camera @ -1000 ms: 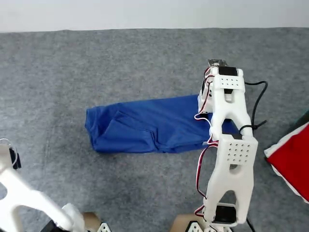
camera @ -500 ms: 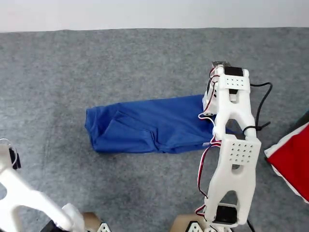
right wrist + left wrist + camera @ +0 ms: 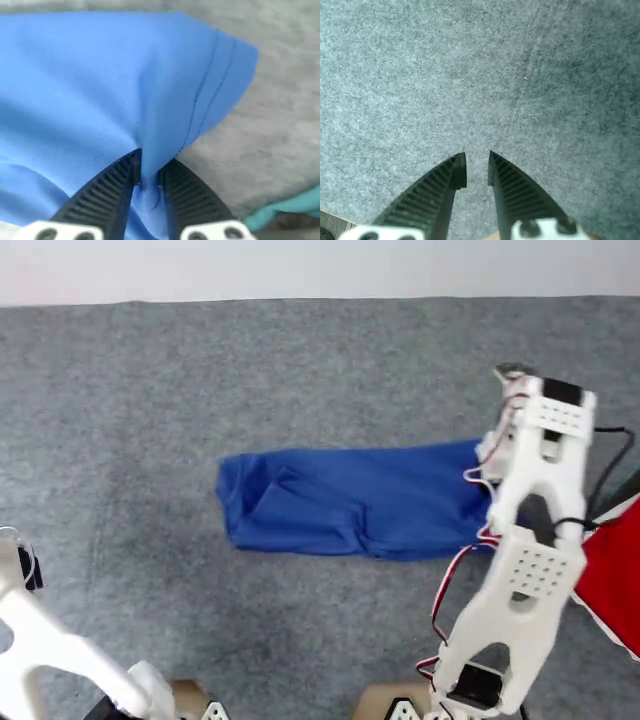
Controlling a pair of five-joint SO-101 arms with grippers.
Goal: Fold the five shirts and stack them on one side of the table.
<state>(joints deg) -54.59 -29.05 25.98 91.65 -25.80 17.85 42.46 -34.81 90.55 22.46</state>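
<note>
A blue shirt point(image 3: 360, 503), folded into a long strip, lies across the middle of the grey table. My right gripper point(image 3: 148, 179) is shut on the blue shirt point(image 3: 90, 85), pinching a fold of cloth near its hemmed end; in the high view that arm point(image 3: 525, 540) stands over the shirt's right end. A red shirt point(image 3: 608, 580) lies at the table's right edge. My left gripper point(image 3: 477, 174) hovers over bare grey carpet with its fingers slightly apart and nothing between them; its arm point(image 3: 45, 640) sits at the lower left of the table.
The grey felt table cover point(image 3: 200, 380) stretches open behind and left of the blue shirt. A strip of teal cloth point(image 3: 280, 212) lies on the felt by the right gripper. A white wall point(image 3: 300, 265) borders the far edge.
The right arm has swung to the right with the shirt's end held, dragging the whole blue shirt rightward across the table. The left arm has not moved.
</note>
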